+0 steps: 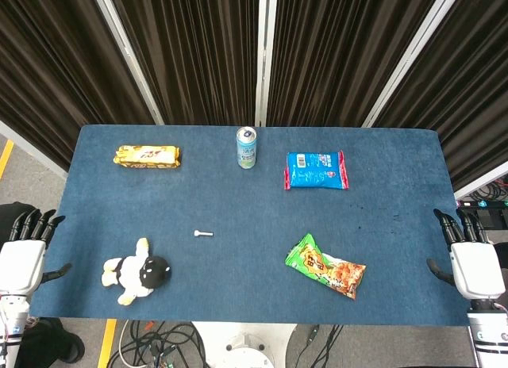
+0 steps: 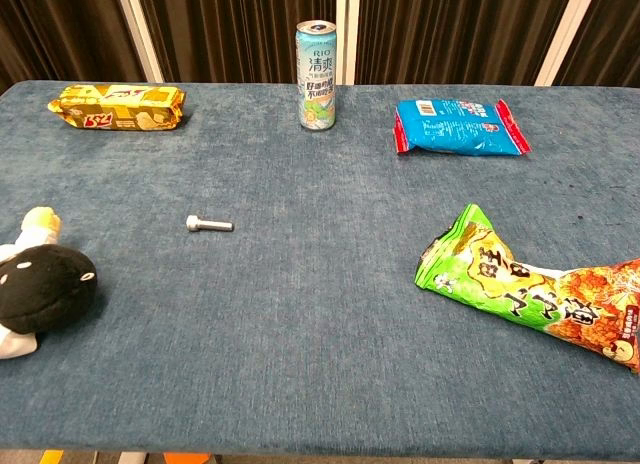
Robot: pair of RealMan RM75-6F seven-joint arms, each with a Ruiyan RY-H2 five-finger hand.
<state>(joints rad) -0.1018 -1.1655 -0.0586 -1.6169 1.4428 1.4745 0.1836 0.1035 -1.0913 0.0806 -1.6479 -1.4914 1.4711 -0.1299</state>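
Observation:
My left hand [image 1: 24, 253] hangs off the table's left edge, fingers apart and holding nothing; the black-and-white plush toy [image 1: 135, 273] [image 2: 35, 284] lies nearest to it. Off the right edge my right hand [image 1: 470, 257] is likewise spread and empty, closest to the green-and-orange snack bag [image 1: 325, 266] [image 2: 530, 294]. Neither hand shows in the chest view. A small metal bolt [image 1: 203, 234] [image 2: 208, 223] lies near the middle of the blue table [image 1: 254, 185].
Along the far side stand a yellow biscuit pack [image 1: 147, 155] [image 2: 118, 106], an upright drink can [image 1: 247, 147] [image 2: 316, 75] and a blue snack packet [image 1: 316, 170] [image 2: 458, 126]. Dark curtains hang behind. Cables lie on the floor below the front edge.

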